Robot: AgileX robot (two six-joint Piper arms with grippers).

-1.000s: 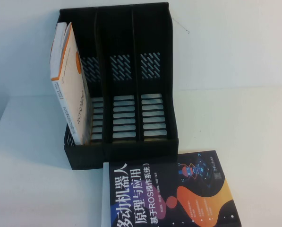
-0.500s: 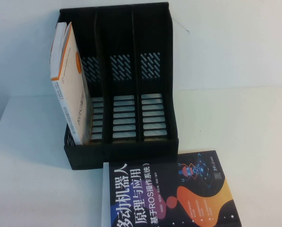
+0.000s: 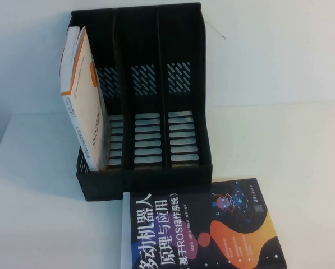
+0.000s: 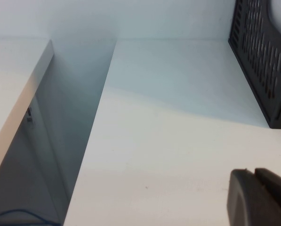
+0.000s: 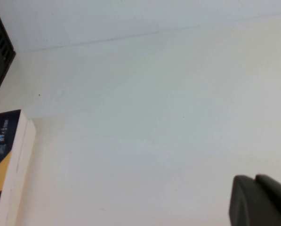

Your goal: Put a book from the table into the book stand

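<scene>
Nothing had moved since the earlier frames. Dark ROS book (image 3: 203, 227) lay flat on table (image 3: 279, 145) before book stand (image 3: 142, 101), untouched. Left gripper (image 4: 255, 197) and right gripper (image 5: 255, 200) hovered closed, empty, well apart from it. Risk: flat cover offers closed jaws no purchase

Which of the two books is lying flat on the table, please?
The dark navy book lies flat on the table, in front of the book stand. The white-and-orange book stands tilted in the stand's leftmost slot.
</scene>
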